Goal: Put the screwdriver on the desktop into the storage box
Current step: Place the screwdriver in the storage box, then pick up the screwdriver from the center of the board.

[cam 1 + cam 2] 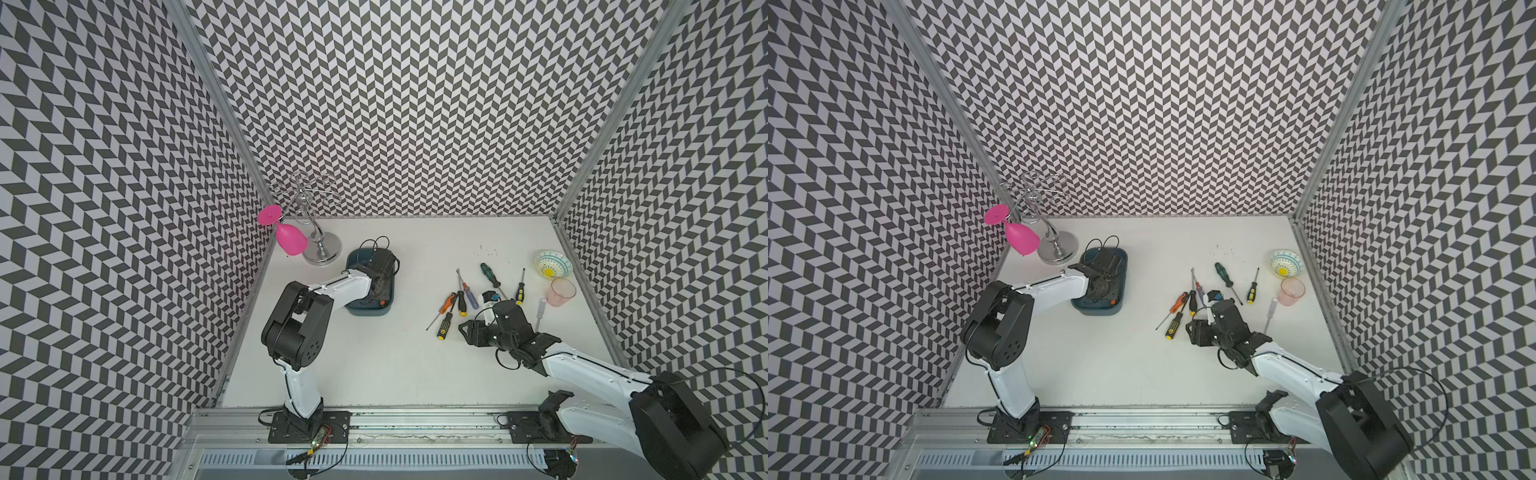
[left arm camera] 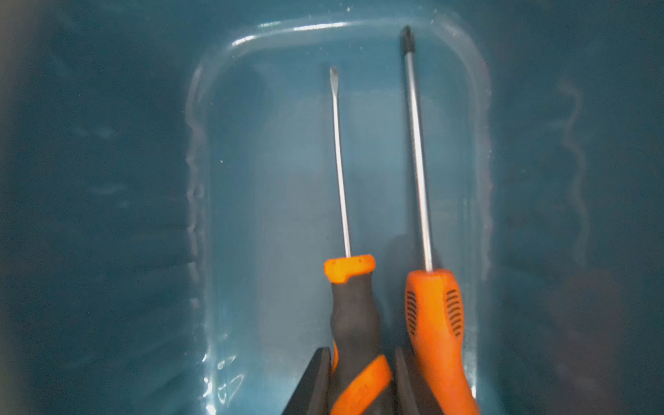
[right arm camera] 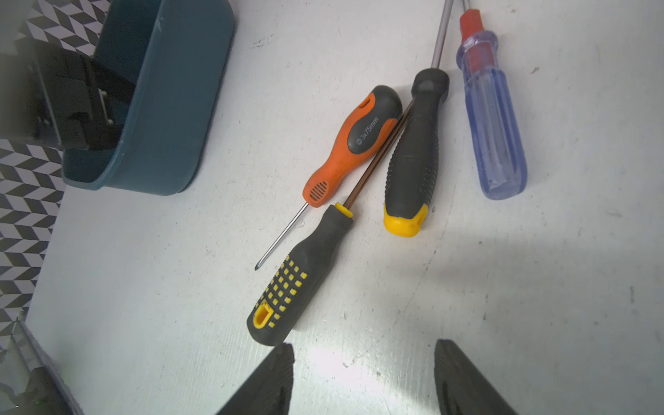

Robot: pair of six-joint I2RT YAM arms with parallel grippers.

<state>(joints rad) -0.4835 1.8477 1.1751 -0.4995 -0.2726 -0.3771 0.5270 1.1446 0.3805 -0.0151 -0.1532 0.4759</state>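
While the left gripper [image 2: 361, 354] clamps the orange-and-grey slotted screwdriver [image 2: 354, 305] inside the dark teal plastic storage box [image 2: 273, 187], it should release gently; the right gripper [image 3: 363, 345] hangs open.

The table [image 1: 386, 365] is enclosed on three sides by walls [image 1: 415, 104] papered in a black-and-white chevron pattern. Aluminium posts [image 1: 222, 104] are set at the two back corners, and an aluminium rail [image 1: 415, 419] is fixed along the front edge. The white matte top is lit evenly from above, so only soft shadows are cast. Small dark scuffs [image 1: 488, 251] are seen near the back.
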